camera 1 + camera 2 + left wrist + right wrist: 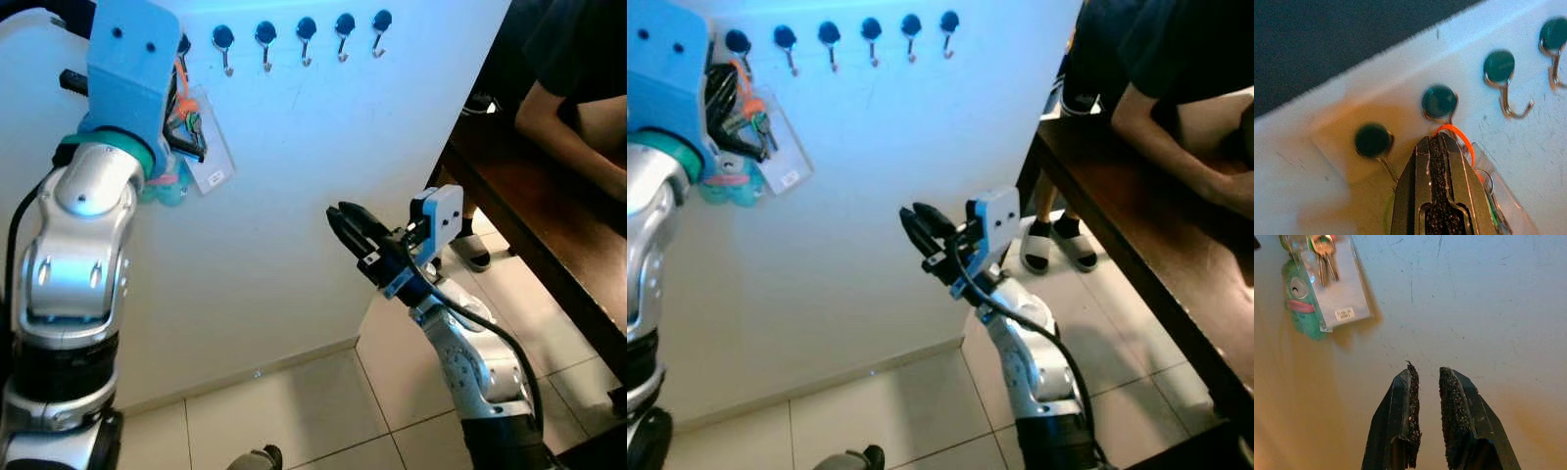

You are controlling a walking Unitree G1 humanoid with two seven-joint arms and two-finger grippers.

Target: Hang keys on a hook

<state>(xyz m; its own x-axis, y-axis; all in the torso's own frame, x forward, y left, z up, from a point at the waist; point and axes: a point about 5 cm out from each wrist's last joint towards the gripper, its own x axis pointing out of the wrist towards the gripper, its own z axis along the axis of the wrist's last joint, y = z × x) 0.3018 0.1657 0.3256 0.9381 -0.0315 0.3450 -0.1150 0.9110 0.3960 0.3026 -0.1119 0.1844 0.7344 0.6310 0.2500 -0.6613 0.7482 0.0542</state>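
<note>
Left gripper (1440, 142) is raised to the row of hooks (306, 39) on the white wall (323, 147), its fingers (1437, 186) pressed together on the orange ring (1459, 137) of the keys (1325, 259). The keys, with a clear plastic tag (1337, 293) and a teal fob (1300, 303), hang below that gripper, just under the hooks at the left end of the row. In the left wrist view the ring sits just below one dark-capped hook (1440, 103); whether it has caught the wire cannot be told.

Judgement: to finish well, lift the ring over the hook tip, settle it into the bend, and only then part the fingers; a hasty release risks a drop to the tiled floor (294, 411).

Right gripper (1425, 396) hovers well below the row of hooks, fingers slightly parted, holding nothing. To the right of the row stands a dark counter (549, 235) with a seated person (578, 88) and sandalled feet (1058, 245) beneath; neither obstructs the hooks
</note>
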